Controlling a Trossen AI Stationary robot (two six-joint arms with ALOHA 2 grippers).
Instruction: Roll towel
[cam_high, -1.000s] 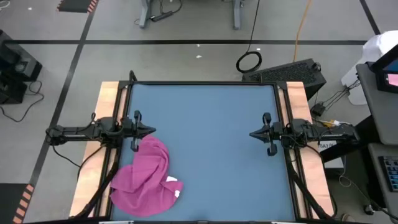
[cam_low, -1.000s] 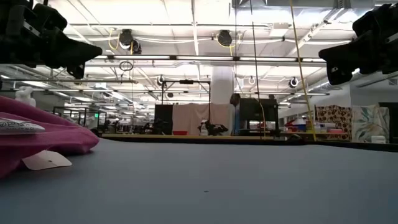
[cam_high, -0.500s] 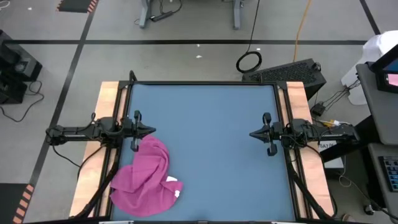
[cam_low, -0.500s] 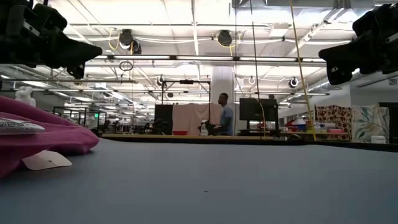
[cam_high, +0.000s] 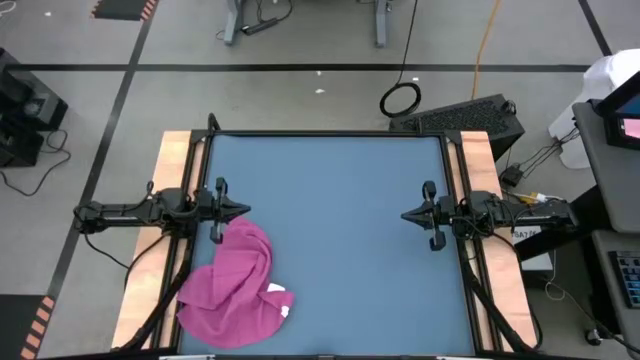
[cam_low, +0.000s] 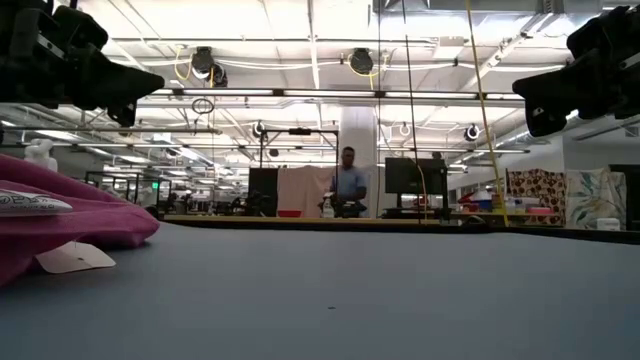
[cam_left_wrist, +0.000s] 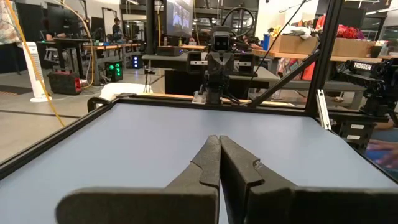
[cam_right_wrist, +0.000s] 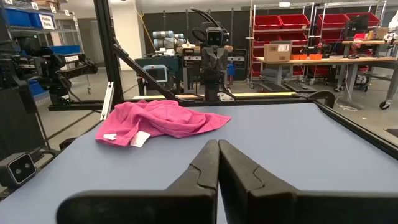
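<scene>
Near the left gripper, the crumpled towel lies partly cropped in the low view; both jaws pressed together.

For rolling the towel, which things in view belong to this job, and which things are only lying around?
Belong to the job:
- the towel, crumpled near the left pincer
- the left pincer, shut, at the towel's far edge
- the right pincer, shut, across the table

Only around:
- the towel's white tag
- the blue table
- a person in the room behind
</scene>
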